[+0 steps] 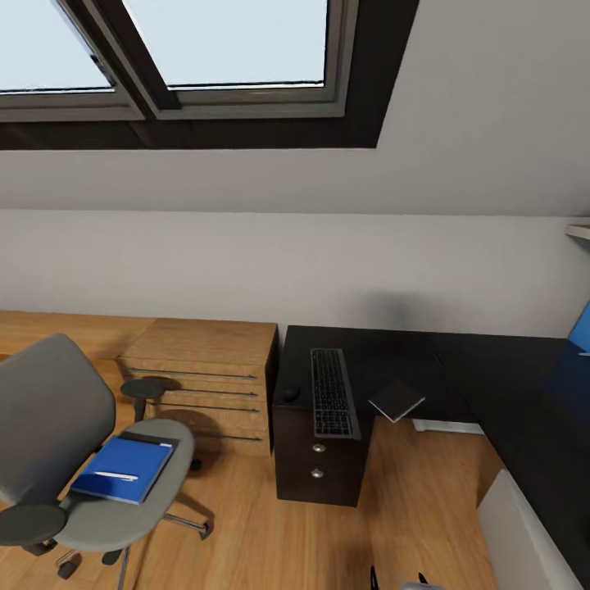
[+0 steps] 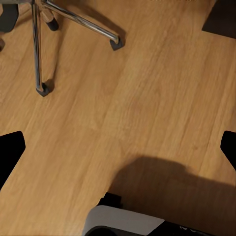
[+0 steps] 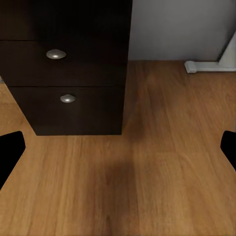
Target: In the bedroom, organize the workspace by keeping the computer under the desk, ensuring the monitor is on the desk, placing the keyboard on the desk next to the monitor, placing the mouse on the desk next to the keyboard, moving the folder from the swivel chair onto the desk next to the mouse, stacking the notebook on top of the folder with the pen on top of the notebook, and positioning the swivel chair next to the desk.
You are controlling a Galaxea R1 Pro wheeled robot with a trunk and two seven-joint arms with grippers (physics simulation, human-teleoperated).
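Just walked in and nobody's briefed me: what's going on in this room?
A robot is tidying a desk area, and both grippers, left and right, are open and empty above the wood floor. The keyboard, mouse and notebook already lie on the black desk. The blue folder, with the pen on it, is on the swivel chair.

Left gripper [image 2: 118, 150]: wrist cam points straight down; both fingertips [image 2: 11, 152] are dark wedges at 9 and 3 o'clock of its frame, wide apart, nothing between them. Right gripper [image 3: 118, 150]: same layout, fingertips [image 3: 10, 152] at 9 and 3 o'clock, spread, empty, cam tilted slightly forward. Head cam: tiny dark bits of the body at 6 o'clock, too small to tell.
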